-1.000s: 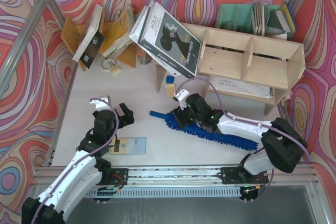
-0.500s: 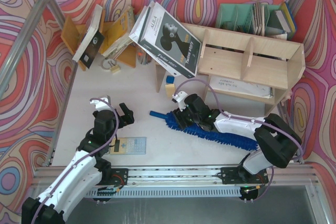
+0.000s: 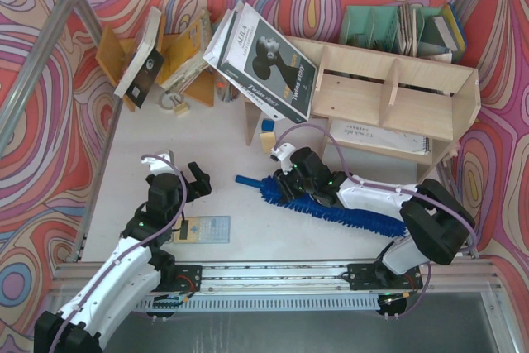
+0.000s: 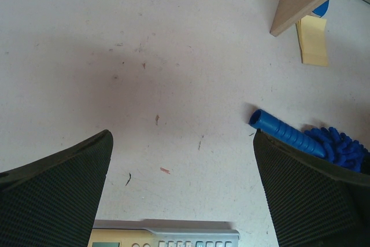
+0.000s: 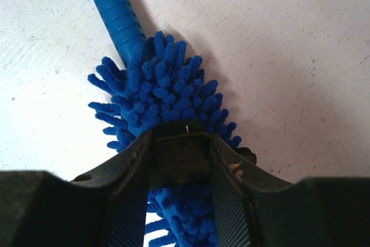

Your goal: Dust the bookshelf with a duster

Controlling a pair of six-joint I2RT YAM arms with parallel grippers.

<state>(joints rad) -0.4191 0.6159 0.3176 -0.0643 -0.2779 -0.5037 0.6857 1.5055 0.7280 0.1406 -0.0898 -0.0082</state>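
The duster (image 3: 364, 214) lies flat on the worktop (image 3: 223, 142) in the lower middle of the overhead view. Its fluffy blue length runs toward the lower right and its short handle (image 3: 250, 181) points to the upper left. It sits well short of the bookshelf (image 3: 388, 97), which stands in the upper right with a large book (image 3: 264, 59) leaning against its left end.

The right hand (image 3: 281, 183) is down over the fluffy head, just behind where the handle joins it. From its own camera, its fingers (image 5: 130, 189) straddle a black piece lying across the blue fibres (image 5: 156, 79), and it fills the gap between them. They stand partway in, neither wide nor fully together. I can't tell whether they have a real hold on this piece or only press against it. Going for the black piece rather than the slim handle looks deliberate: the handle lies low against the worktop, while the piece gives the fingers bulk to close on.

The left hand (image 3: 178, 173) hangs over bare worktop in the lower left, just above a calculator (image 3: 202, 229). Its fingers are spread as wide as they go and hold nothing. I take it to be parked there, out of the right arm's way.
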